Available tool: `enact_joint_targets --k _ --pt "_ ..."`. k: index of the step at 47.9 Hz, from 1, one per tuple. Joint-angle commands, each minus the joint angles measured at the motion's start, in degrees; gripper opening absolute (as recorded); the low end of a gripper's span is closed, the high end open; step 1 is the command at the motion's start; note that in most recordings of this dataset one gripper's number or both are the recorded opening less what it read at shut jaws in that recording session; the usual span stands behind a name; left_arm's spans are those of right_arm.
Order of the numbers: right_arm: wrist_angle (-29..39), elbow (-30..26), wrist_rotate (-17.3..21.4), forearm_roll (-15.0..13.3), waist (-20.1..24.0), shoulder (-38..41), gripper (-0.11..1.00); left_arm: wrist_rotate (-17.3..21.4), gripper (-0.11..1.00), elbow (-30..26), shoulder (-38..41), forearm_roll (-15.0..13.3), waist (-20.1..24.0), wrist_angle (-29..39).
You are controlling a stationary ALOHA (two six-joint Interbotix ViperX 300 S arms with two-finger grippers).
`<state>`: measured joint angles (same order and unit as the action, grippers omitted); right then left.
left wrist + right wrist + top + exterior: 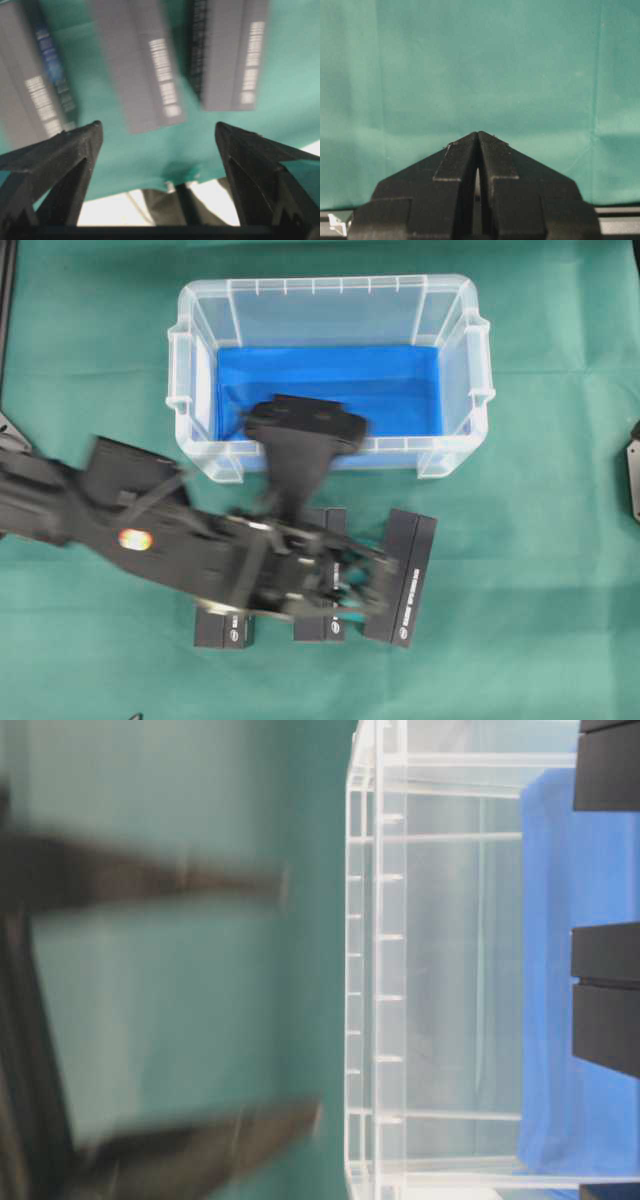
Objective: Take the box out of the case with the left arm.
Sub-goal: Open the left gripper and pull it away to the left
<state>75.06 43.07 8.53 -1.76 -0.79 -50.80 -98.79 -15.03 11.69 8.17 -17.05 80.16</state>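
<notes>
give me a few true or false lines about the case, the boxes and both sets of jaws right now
1. The case holds no box in the overhead view. True; only its blue sheet shows.
2. Three dark boxes lie on the green cloth outside the case. True.
3. The left gripper has its jaws shut on a box. False; they stand wide open with nothing between them.
4. The right gripper has its jaws spread wide. False; they are closed together over bare cloth.
5. The case lies tipped on its side. False; it stands upright with its opening upward.
</notes>
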Motion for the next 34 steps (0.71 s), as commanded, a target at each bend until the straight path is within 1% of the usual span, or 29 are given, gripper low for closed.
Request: enact_joint_targets --k 1,9,15,27,34 --pt "-0.2 -1.5 0.2 0.2 -0.1 0.4 0.07 -2.1 0.90 4.2 -6.7 0.0 -1.1 -0.4" --pt "-0.2 -1.5 0.2 0.1 -0.1 0.4 0.07 -7.4 0.90 14.6 -15.2 0.0 -3.8 -1.8" --pt "-0.2 -1.4 0.2 0.1 -0.1 0.4 0.07 -10.5 0.90 20.8 -20.2 0.0 -5.8 -3.0" --pt "-0.1 -1.3 0.2 0.1 -0.1 0.4 0.07 -14.7 0.90 31.6 -29.4 -0.1 -9.9 -3.5" --pt "-0.2 -1.3 0.2 0.1 0.0 0.6 0.07 -15.1 0.90 35.8 -33.2 -0.1 -10.8 -4.4"
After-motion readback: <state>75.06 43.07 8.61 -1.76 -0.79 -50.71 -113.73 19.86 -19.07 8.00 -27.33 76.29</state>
